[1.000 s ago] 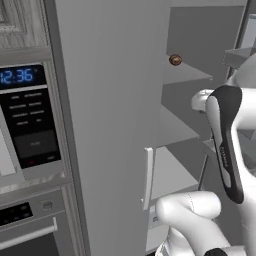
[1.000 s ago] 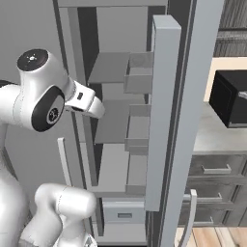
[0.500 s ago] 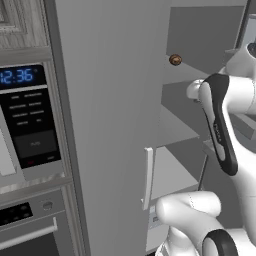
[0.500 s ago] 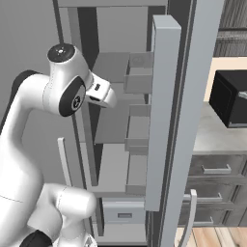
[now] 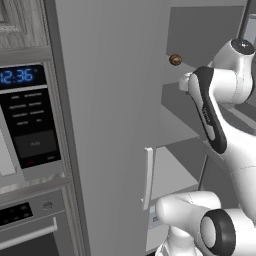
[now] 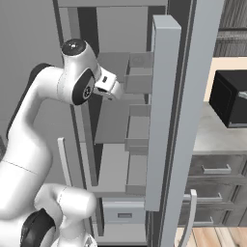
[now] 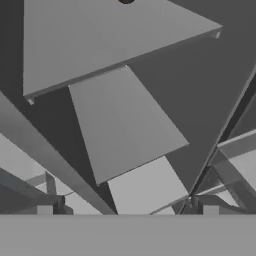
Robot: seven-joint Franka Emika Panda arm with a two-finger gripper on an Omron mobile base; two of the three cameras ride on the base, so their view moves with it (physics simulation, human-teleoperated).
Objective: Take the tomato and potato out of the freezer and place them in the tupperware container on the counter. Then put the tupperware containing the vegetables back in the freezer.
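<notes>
The claw [image 7: 128, 212] gapes wide and empty. The potato [image 5: 175, 60] sits above it on the freezer [image 6: 173, 120] shelf. It looks firm, light and rollable; grip it across its middle.

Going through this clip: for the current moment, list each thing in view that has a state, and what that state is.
freezer: door swung open, grey shelves exposed.
potato: lying on an upper freezer shelf, untouched.
gripper: open, holding nothing, pointed into the freezer.
microwave: clock lit blue, door shut.
counter drawers: shut.
toaster oven: standing on the counter.
</notes>
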